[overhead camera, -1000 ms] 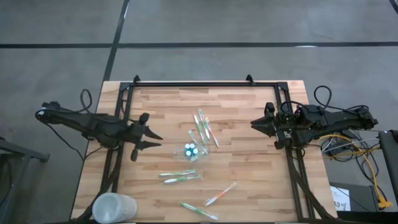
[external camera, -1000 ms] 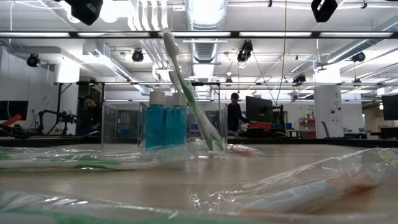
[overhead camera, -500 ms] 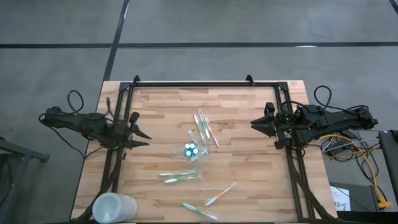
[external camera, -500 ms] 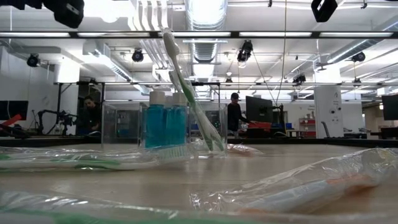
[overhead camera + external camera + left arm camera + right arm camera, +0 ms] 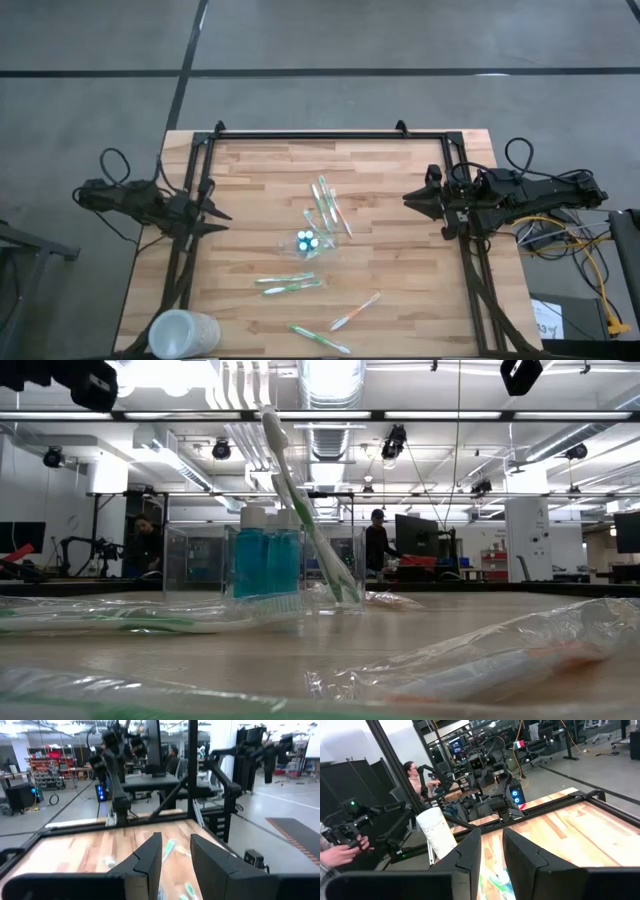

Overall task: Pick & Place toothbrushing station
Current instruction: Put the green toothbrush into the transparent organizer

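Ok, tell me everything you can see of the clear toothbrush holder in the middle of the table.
The holder is a small, nearly colourless see-through plastic cup standing upright near the table's centre. Inside stand blue tubes with white caps, and a green-and-white toothbrush leans out over its rim. Wrapped toothbrushes lie on the wood around it; whether any touch it cannot be told. Neither end effector is near it.

The table is pale wood in striped planks. The toothbrushing station is clear and nearly colourless, holding 4 blue tubes with white caps. Scattered toothbrushes are green and white; two are orange. The cup is frosted white.
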Robot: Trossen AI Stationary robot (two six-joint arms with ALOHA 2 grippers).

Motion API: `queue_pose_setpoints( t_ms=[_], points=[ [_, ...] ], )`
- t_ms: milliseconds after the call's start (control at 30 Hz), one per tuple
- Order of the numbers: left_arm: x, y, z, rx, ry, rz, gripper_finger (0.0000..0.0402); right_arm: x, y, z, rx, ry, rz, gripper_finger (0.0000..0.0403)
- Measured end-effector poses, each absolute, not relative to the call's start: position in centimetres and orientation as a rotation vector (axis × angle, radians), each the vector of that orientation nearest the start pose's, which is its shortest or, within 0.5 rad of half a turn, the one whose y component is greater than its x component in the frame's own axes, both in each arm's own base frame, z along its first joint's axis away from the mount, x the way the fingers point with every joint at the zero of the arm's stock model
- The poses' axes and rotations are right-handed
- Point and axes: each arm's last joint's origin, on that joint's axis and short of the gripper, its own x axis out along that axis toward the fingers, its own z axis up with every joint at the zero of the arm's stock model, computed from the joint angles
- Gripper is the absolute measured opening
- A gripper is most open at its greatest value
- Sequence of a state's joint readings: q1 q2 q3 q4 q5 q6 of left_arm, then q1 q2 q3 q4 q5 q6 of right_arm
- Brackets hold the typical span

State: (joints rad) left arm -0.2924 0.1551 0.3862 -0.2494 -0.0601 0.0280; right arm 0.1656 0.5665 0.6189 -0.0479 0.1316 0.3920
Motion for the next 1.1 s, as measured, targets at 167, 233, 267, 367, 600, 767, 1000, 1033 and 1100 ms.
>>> queue_pose_setpoints(
  t_ms=[167, 233, 267, 367, 600, 767, 1000, 1033, 1100],
  points=[
    [8.2, -2.3, 23.3, 0.016, 0.060, -0.233, 0.0108, 13.4, 1.9, 31.8, 0.393, 0.002, 0.034, 0.0077],
    [8.6, -2.4, 22.2, 0.004, 0.065, -0.232, 0.0108, 13.4, 1.9, 31.8, 0.393, 0.002, 0.034, 0.0073],
    [8.7, -2.4, 21.9, -0.006, 0.048, -0.233, 0.0108, 13.4, 1.9, 31.8, 0.393, 0.003, 0.035, 0.0072],
    [9.2, -2.6, 20.6, -0.031, -0.014, -0.233, 0.0108, 13.4, 1.9, 31.8, 0.393, 0.002, 0.034, 0.0068],
    [9.7, -2.7, 17.8, -0.061, -0.112, -0.234, 0.0108, 13.4, 1.9, 31.8, 0.393, 0.002, 0.034, 0.0074],
    [9.8, -2.8, 17.4, -0.060, -0.065, -0.234, 0.0108, 13.4, 1.9, 31.8, 0.393, 0.002, 0.034, 0.0080],
    [9.8, -2.8, 16.4, -0.054, 0.041, -0.232, 0.0108, 13.4, 1.9, 31.8, 0.393, 0.002, 0.034, 0.0071],
    [9.8, -2.8, 16.3, -0.053, 0.048, -0.232, 0.0108, 13.4, 1.9, 31.8, 0.393, 0.002, 0.034, 0.0070],
    [9.8, -2.8, 16.2, -0.053, 0.053, -0.234, 0.0108, 13.4, 1.9, 31.8, 0.393, 0.002, 0.034, 0.0068]
  ],
)
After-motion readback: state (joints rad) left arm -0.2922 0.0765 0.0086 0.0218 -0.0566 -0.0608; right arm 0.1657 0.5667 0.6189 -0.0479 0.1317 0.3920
